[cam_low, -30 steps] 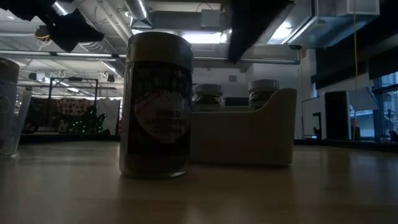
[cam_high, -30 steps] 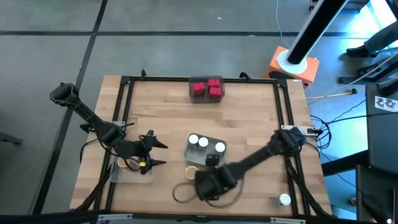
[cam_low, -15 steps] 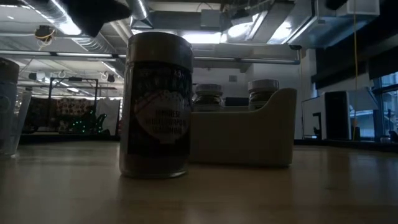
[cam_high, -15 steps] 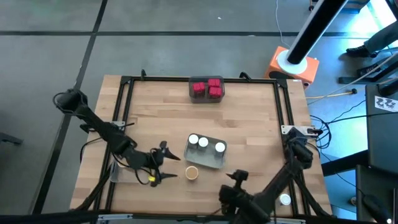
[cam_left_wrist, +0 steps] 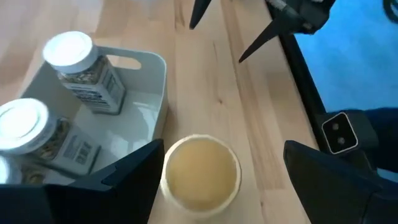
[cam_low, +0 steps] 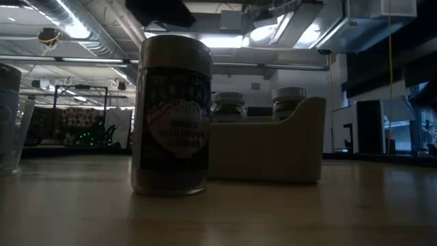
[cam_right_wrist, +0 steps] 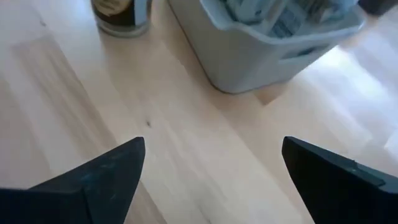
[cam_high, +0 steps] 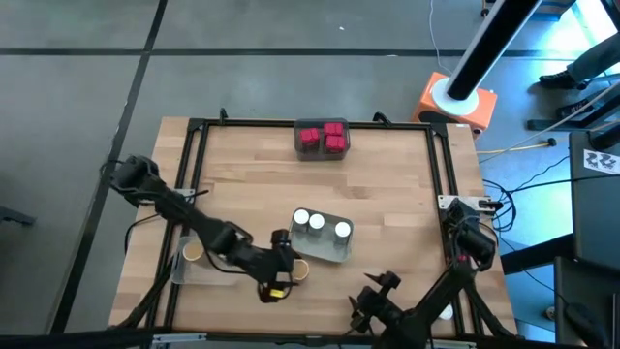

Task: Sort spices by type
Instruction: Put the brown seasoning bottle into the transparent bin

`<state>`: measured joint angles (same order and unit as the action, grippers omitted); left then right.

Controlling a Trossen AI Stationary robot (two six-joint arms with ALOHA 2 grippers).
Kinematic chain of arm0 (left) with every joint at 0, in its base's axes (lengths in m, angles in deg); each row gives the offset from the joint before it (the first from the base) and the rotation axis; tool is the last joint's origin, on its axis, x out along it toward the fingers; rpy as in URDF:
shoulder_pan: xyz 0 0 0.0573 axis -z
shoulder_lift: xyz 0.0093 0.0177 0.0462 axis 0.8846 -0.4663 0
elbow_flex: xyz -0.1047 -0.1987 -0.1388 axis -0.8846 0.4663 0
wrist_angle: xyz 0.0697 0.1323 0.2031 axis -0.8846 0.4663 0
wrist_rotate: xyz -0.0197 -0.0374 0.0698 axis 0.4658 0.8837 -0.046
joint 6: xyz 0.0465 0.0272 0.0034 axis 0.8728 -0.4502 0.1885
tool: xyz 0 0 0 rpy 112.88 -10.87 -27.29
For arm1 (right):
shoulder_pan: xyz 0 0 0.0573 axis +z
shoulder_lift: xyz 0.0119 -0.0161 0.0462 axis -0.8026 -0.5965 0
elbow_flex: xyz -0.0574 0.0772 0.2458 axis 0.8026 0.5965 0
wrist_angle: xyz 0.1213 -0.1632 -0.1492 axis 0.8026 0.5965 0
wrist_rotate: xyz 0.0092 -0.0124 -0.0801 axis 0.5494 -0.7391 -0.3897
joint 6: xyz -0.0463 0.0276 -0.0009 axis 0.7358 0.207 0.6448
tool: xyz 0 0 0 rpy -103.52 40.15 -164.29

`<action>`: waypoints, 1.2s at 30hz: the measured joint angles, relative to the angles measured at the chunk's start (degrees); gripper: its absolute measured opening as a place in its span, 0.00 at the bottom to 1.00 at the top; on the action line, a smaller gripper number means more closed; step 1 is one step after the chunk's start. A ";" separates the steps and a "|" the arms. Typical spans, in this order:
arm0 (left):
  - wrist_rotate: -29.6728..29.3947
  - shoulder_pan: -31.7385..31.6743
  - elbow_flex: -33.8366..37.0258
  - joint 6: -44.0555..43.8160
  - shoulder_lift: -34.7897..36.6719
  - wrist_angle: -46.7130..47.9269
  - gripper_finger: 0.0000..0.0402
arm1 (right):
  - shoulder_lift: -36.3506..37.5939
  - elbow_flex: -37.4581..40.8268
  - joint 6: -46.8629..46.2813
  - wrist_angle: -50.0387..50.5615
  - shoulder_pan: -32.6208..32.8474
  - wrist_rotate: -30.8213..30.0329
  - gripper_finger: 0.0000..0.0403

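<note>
Left gripper (cam_high: 285, 276): I see my fingers spread wide on both sides of the tan-topped jar (cam_left_wrist: 200, 172), not squeezing it.
Tan-topped jar: it stands on the table (cam_high: 387, 184), just beside the grey tray (cam_left_wrist: 144, 98).
White-topped jars (cam_high: 316, 223): three sit in the grey tray.
Red jars (cam_high: 324, 137): in a tray at the far edge.
Right gripper (cam_high: 369, 299): near the front edge, fingers wide apart, holding nothing.

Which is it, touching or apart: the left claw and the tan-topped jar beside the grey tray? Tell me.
Apart. The left wrist view shows the left claw open, its fingers straddling the tan-topped jar with gaps both sides.
</note>
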<state>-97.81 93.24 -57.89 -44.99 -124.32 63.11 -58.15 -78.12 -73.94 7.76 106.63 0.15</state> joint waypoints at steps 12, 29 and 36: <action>3.69 -3.11 -8.32 -0.14 -10.16 9.71 0.78 | -0.02 8.05 -0.05 -11.28 -0.02 -0.06 0.94; 5.41 -3.07 -8.32 -0.95 -13.18 10.19 0.71 | -0.04 8.33 0.90 -11.11 -0.02 -2.23 0.94; 5.41 -2.11 -8.31 -0.87 -13.05 9.19 0.63 | -0.04 8.33 1.00 -11.14 -0.02 -3.66 0.94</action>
<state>-92.40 91.13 -66.20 -45.86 -137.37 72.29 -58.18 -69.78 -72.94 -3.38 106.61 -3.51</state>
